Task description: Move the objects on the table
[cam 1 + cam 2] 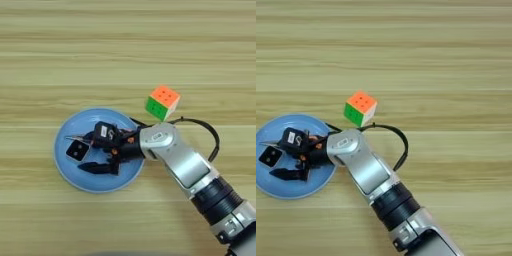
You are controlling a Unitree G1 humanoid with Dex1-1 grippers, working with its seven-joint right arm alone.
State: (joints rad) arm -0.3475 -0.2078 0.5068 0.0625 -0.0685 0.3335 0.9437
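My right gripper (pixel 102 152) works over the round blue plate (pixel 67 172) at the lower left of the frame, silver forearm (pixel 187 167) reaching in from the lower right corner. The black fingers (pixel 97 168) sit among dark shapes on the plate, and they are parted. The small black square block (pixel 77 150) with its white dots lies on the plate's left half, just beside the gripper. Orange touches and a thin metal tip (pixel 75 138) near the fingers look like the needle-nose pliers, though the gripper hides most of them. The colour-puzzle cube (pixel 163 102), orange on top and green on its side, stands alone on the wooden table (pixel 125 50), up and right of the plate, apart from its rim. I judge the step in hand to be setting down or letting go on the plate. The next move calls for lifting clear without dragging the block, then swinging up-right to the cube.
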